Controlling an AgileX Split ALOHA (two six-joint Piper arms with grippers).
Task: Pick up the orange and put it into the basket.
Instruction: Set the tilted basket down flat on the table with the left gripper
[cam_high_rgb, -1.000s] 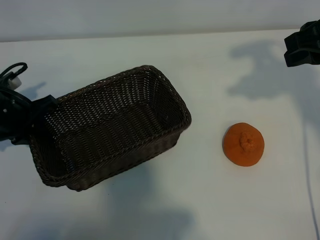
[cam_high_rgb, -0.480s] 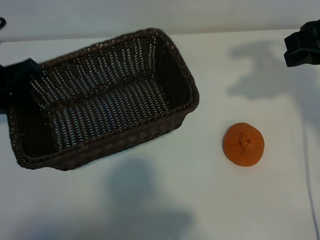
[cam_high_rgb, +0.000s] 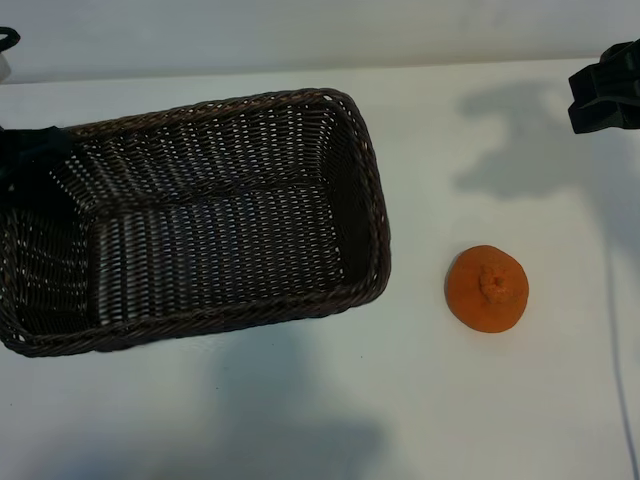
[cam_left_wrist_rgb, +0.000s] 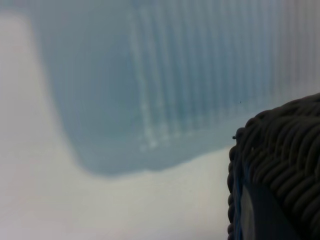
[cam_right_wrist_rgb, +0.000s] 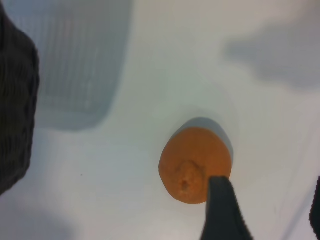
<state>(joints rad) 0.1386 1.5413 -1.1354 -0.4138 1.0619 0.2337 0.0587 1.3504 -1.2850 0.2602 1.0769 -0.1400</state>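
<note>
Orange (cam_high_rgb: 487, 288) sits on the white table (cam_high_rgb: 420, 400), stem dimple up, toward the table's right side, well clear of everything. Basket (cam_high_rgb: 200, 220) is just to its left with a bare strip of table between them; its long axis runs left-right across the table and it's empty.

Right gripper (cam_high_rgb: 605, 90) hovers high near the far right corner, jaws standing fairly wide, nothing in them. In its wrist view the orange (cam_right_wrist_rgb: 196, 163) is almost straight below, one fingertip (cam_right_wrist_rgb: 222, 210) overlapping its edge in the picture, with air between them. So the orange lies down and slightly toward the near edge from this gripper. It's the nearer arm by far.

Left gripper (cam_high_rgb: 30, 165) is at the basket's left end, narrowly closed on the rim; the wrist view shows wicker (cam_left_wrist_rgb: 280, 165) pinched right at the finger. The basket's shadow falls offset below it, so I judge it's held up off the table.

The orange is round, so approach angle doesn't matter; a straight descent with a small shift toward the near edge should centre it between the jaws.

Table is plain matte white, otherwise bare. Pale wall strip runs along the far edge.
</note>
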